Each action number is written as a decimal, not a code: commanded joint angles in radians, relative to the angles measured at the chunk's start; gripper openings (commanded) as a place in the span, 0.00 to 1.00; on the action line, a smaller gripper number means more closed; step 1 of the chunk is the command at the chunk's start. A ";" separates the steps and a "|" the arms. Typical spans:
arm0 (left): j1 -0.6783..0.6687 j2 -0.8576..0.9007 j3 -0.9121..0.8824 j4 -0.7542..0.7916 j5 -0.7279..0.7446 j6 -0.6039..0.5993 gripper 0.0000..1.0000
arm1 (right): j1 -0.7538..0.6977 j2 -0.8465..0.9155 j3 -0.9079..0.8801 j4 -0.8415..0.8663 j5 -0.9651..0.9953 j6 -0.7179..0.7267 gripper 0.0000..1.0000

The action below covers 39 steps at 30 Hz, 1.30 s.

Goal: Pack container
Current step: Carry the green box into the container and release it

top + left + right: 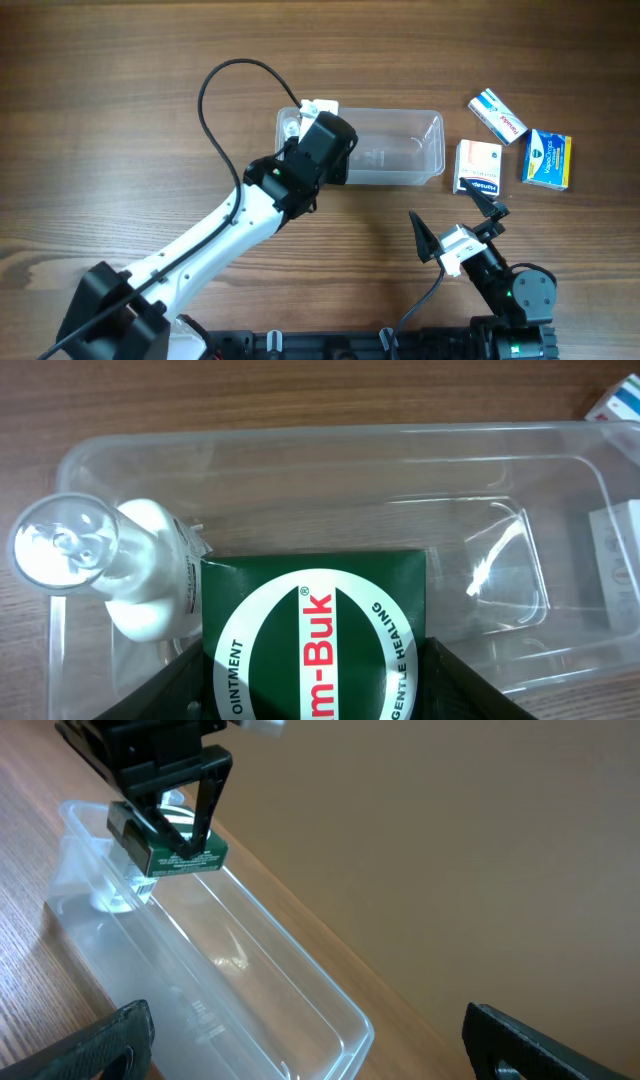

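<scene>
One clear container on the counter holds one white bottle, with three medicine boxes beside it; the left tool is clamped on one green ointment box over it, and the right tool is wide open and empty.

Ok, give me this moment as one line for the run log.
left gripper: shut on green box, over left end of container | right gripper: open, empty | bottle: in container | three small boxes: on table
</scene>
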 commanded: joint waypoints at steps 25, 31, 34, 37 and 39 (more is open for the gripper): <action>-0.001 0.120 0.014 0.014 -0.045 -0.039 0.71 | 0.003 -0.003 -0.002 0.004 -0.001 -0.006 1.00; -0.001 0.117 0.014 0.023 -0.044 -0.039 0.68 | 0.003 -0.003 -0.002 0.004 -0.001 -0.006 1.00; -0.004 0.104 0.014 0.037 -0.040 -0.038 0.64 | 0.003 -0.003 -0.002 0.004 -0.001 -0.006 1.00; -0.006 0.085 0.014 0.048 -0.036 -0.038 0.64 | 0.003 -0.003 -0.002 0.004 -0.001 -0.006 1.00; -0.011 0.078 0.014 0.064 -0.021 -0.038 0.63 | 0.003 -0.003 -0.002 0.004 -0.001 -0.006 1.00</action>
